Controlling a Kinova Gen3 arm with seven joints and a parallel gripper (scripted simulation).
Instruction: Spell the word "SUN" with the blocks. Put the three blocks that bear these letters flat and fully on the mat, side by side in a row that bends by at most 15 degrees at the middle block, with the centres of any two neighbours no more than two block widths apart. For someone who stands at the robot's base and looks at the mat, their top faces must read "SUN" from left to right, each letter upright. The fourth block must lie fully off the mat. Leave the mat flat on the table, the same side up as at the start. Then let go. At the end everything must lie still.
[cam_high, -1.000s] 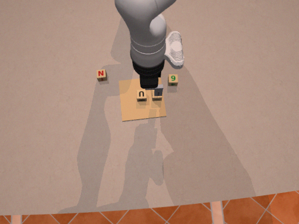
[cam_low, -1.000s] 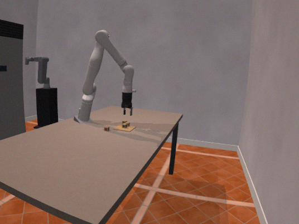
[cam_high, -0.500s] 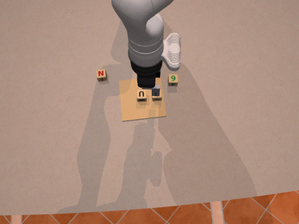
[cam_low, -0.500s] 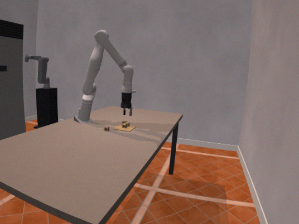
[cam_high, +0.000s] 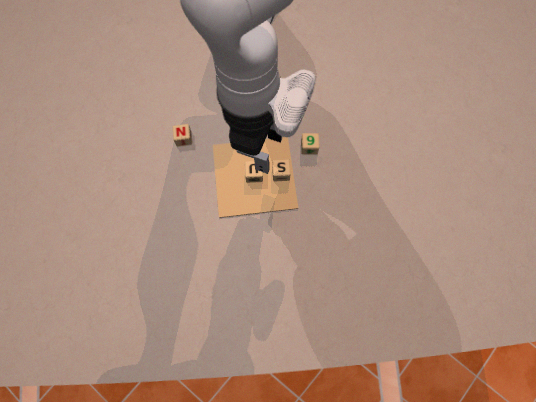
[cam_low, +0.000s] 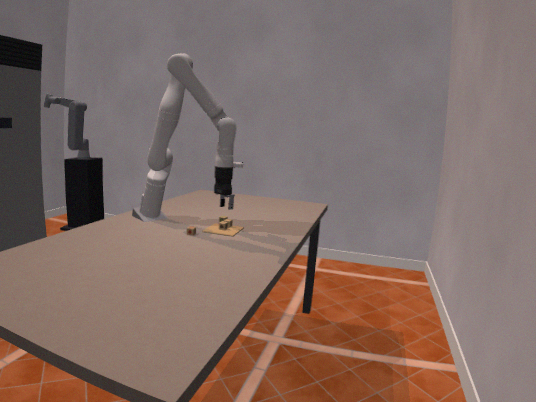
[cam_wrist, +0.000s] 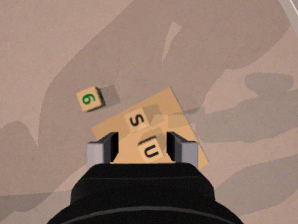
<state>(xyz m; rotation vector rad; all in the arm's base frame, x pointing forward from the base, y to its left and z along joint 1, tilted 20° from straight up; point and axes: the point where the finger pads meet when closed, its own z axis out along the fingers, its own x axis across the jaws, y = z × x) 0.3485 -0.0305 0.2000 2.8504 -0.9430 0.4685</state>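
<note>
The tan mat (cam_high: 257, 183) lies on the table. Two blocks sit on it side by side: the U block (cam_high: 254, 171), partly hidden by a finger, and the S block (cam_high: 282, 169) to its right in the top view. The N block (cam_high: 182, 134) with a red letter lies on the table off the mat's far left corner. The block with the green 9 (cam_high: 310, 142) lies off the mat to the right. My gripper (cam_high: 256, 159) is open and empty, raised above the mat over the U block. In the wrist view the U block (cam_wrist: 150, 148) shows between the fingers, with the S block (cam_wrist: 136, 120) and the 9 block (cam_wrist: 89, 99) beyond.
The table's near edge runs along the bottom of the top view, with tiled floor below. A second arm on a black pedestal (cam_low: 80, 165) stands far off beside the table.
</note>
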